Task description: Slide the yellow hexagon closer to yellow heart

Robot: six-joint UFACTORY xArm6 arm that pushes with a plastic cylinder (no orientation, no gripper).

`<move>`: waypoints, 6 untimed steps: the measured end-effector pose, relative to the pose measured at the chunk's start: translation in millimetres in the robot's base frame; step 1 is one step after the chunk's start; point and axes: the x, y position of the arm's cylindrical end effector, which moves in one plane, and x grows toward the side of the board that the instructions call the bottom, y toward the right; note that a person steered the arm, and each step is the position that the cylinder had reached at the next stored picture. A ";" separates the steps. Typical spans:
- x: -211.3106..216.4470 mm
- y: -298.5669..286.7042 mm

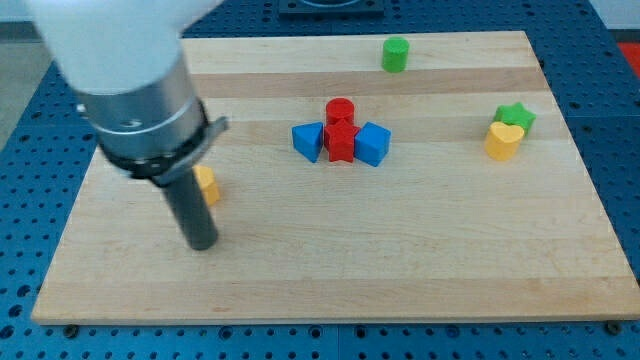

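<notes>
The yellow hexagon (208, 185) sits at the view's left, mostly hidden behind my rod. My tip (203, 243) rests on the board just below and slightly left of it, close to touching. The yellow heart (503, 141) stands far off at the view's right, touching the green star (516, 116) just above it.
In the middle stands a cluster: a red cylinder (340, 109), a red block (342, 143), a blue block (308, 139) on its left and a blue cube (372, 143) on its right. A green cylinder (396, 54) stands near the top edge of the wooden board (400, 250).
</notes>
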 end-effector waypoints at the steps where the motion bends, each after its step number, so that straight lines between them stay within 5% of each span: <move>1: -16.3 -33.6; 6: -58.1 -16.8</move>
